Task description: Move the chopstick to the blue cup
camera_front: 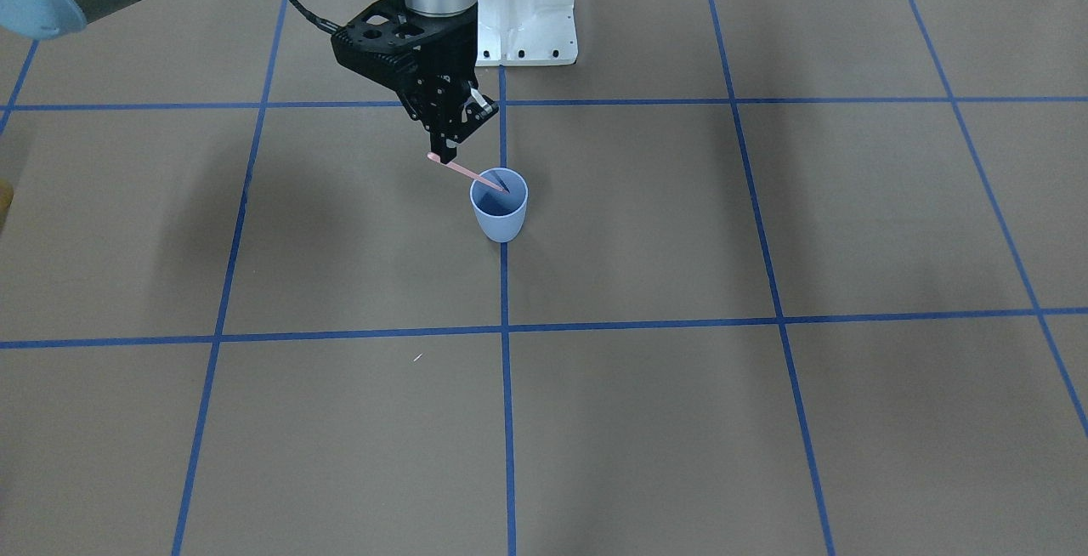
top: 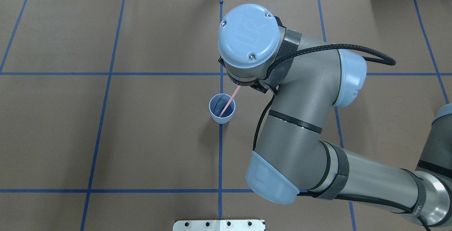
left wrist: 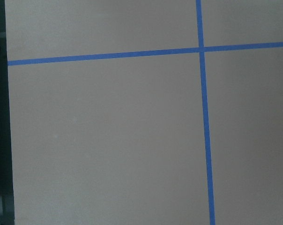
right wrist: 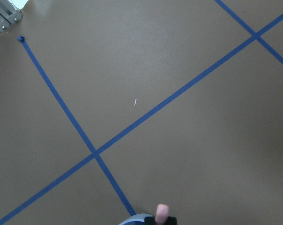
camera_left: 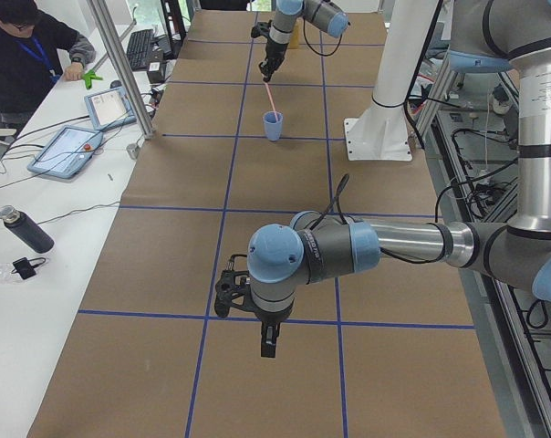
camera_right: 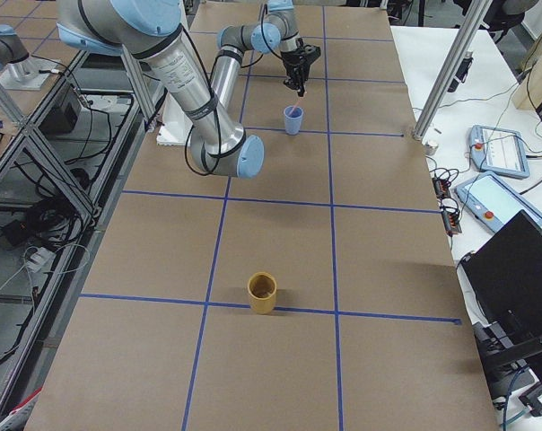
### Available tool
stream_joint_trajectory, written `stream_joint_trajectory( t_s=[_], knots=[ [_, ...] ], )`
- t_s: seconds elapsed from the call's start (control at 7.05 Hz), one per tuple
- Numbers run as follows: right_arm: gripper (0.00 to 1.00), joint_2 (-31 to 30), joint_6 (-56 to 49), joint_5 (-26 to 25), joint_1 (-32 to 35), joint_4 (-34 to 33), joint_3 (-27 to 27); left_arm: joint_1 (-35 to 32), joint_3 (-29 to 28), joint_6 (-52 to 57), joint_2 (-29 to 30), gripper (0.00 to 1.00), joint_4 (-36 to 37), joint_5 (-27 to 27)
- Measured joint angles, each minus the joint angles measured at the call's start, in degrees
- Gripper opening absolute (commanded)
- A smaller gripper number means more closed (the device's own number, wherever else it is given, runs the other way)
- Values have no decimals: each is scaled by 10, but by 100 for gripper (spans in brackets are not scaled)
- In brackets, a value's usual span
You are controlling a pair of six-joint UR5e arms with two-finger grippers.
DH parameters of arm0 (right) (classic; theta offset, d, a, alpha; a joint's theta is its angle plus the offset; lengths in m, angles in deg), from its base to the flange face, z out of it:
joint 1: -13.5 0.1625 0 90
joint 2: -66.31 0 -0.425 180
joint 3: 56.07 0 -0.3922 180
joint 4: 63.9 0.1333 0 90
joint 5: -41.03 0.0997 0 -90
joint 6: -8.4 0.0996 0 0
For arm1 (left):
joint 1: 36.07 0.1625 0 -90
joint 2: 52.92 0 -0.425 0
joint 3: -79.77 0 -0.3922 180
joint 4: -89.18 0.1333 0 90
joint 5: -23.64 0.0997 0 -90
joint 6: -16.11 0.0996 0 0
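The blue cup (camera_front: 499, 207) stands upright on a blue tape line near the table's middle; it also shows in the overhead view (top: 216, 115). A pale pink chopstick (camera_front: 466, 172) leans with its lower end inside the cup and its upper end in my right gripper (camera_front: 444, 155), which is shut on it just above and beside the cup's rim. In the overhead view the chopstick (top: 230, 99) runs out from under the wrist cap, which hides the gripper. The right wrist view shows the stick's end (right wrist: 162, 212). My left gripper (camera_left: 268, 342) hangs over bare table far from the cup; I cannot tell its state.
A yellow cup (camera_right: 262, 293) stands far along the table, towards the right end. The white arm mount (camera_front: 527, 20) is just behind the blue cup. An operator (camera_left: 29, 46) sits at a side table with tablets (camera_left: 66, 151).
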Motion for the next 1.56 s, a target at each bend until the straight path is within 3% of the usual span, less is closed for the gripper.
stream_joint_trajectory(
  t_s=[0.43,0.71,1.14,1.42,1.56],
  knots=[
    [100,5,-20,-5,-3,29,14,0,-1,0,-2,99,0,0],
    [100,10,-91,41,46,28,-3,1,1,-6,-5,99,2,1],
    [100,-47,-339,222,242,26,-24,20,17,-84,3,99,-1,1],
    [100,-159,-584,306,377,28,-35,42,23,-136,3,99,-36,1],
    [100,-220,-698,325,424,30,-36,50,23,-149,0,99,-64,1]
  ],
)
